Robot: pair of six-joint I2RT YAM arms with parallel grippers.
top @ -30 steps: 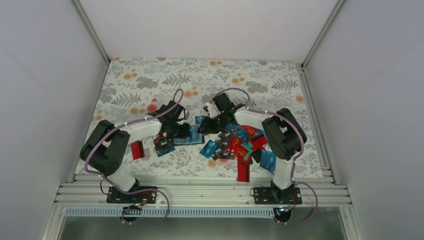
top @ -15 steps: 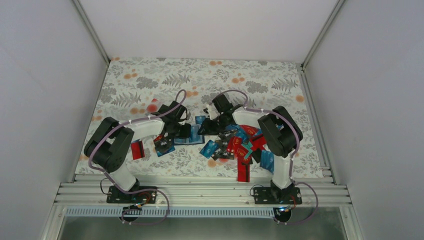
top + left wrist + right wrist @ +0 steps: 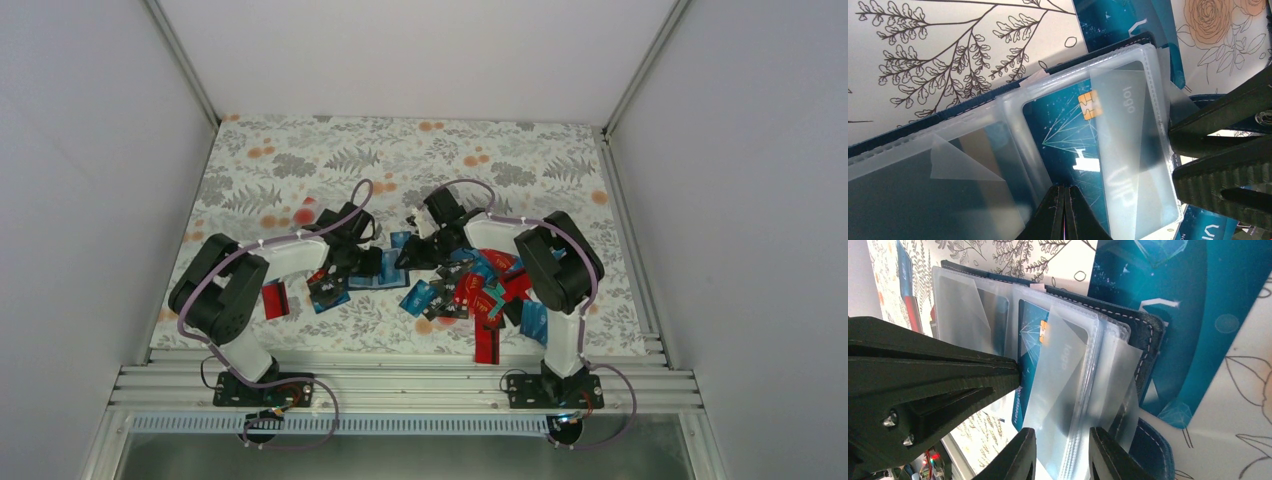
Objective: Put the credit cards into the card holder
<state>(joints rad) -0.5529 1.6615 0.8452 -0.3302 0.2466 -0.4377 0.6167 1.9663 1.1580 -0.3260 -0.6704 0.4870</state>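
Left hand (image 3: 1064, 189) stays clamped on card holder (image 3: 963, 165); right hand (image 3: 1060, 435) barely shifted.

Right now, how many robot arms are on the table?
2. The left arm reaches in from the left, the right arm from the right; both meet at the wallet in the middle. None seems hidden.

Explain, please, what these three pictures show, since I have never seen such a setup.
Two robot arms are bolted at the near edge of a flowered table. The overhead picture shows both, with credit cards scattered near them. The other two come from a camera on each wrist, looking at its own tool. Both show the open card holder. The left tool, shut, seems to pinch a teal card; the right tool straddles the holder's clear sleeves.
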